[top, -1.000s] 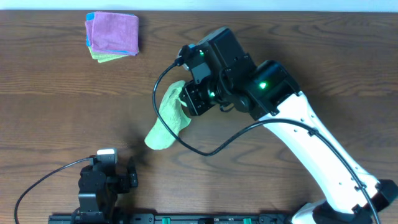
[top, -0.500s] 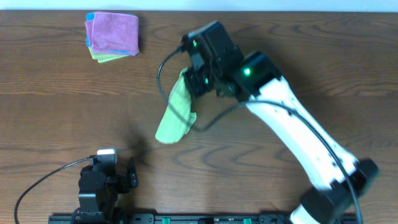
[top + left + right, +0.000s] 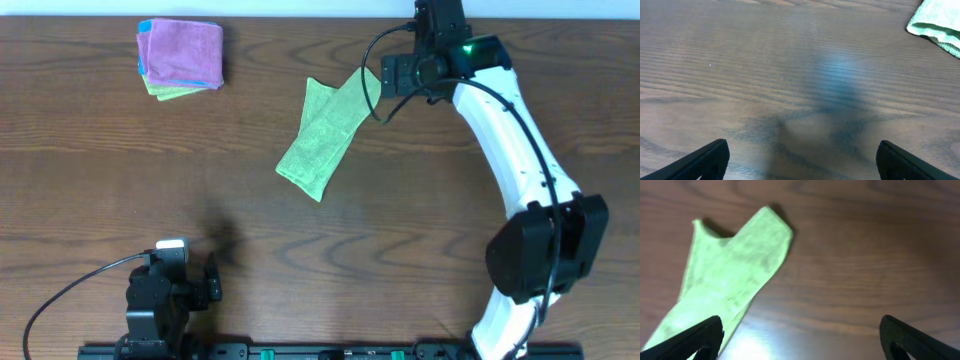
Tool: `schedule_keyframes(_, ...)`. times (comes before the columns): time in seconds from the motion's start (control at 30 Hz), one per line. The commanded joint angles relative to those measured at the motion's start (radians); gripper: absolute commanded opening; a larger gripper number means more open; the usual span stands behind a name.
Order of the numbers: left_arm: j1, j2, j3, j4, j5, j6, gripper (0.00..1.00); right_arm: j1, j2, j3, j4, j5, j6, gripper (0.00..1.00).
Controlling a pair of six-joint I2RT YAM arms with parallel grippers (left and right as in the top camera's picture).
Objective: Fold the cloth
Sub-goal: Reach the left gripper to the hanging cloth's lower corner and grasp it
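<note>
The long terry cloth (image 3: pixel 325 137) is pale green against the dark brown, streaky wood-grain desk (image 3: pixel 100 170), the small stack of folded cloths (image 3: pixel 180 57) shows pink over blue and yellow-green, and the right arm (image 3: pixel 515 122) is white with black joints.

Right arm (image 3: pixel 512 125): white links and black joints are noted; green LED (image 3: pixel 466 48) is lit. Left arm (image 3: pixel 160 300) is finished black.

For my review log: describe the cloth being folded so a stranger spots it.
On the wooden table, look left of the white arm. The light green cloth lies there alone, long and slanted; the other cloths form a pink-topped square stack far left.
</note>
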Motion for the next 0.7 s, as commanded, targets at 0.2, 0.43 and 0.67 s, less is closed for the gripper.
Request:
schedule_keyframes(0.2,0.004,-0.006,-0.041,-0.037,-0.027,0.016,0.95,-0.014,0.089,0.011,0.047,-0.155,0.044,0.90)
schedule_keyframes(0.43,0.004,-0.006,-0.041,0.013,-0.011,0.009,0.95,-0.082,0.200,0.011,0.205,-0.298,0.092,0.81)
schedule_keyframes(0.67,0.004,-0.005,-0.037,0.199,0.167,-0.261,0.95,-0.119,0.284,0.011,0.285,-0.346,0.146,0.75)
